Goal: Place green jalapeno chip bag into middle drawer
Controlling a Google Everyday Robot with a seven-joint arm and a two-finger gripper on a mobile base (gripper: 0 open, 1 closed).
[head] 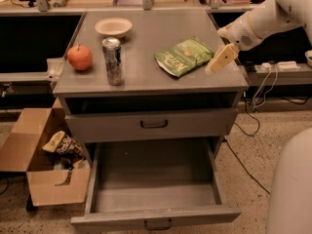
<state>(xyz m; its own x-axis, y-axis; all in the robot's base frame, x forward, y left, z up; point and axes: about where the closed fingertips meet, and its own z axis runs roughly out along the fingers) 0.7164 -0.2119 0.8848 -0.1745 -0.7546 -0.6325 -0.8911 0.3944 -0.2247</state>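
The green jalapeno chip bag (184,56) lies flat on the right part of the grey cabinet's top (146,77). My gripper (214,66), cream-coloured on a white arm, hangs just off the bag's right edge near the cabinet's right rim and points down-left. It holds nothing that I can see. The middle drawer (156,217), the lowest one, is pulled fully out toward me, with a small black handle on its front. Its grey tray is empty.
On the cabinet top stand a red apple (79,57), a drink can (112,61) and a pale bowl (113,27). The drawer above (153,124) is shut. A cardboard box (44,179) with a brown-and-white snack bag (61,143) sits at the left. Cables (253,130) run at the right.
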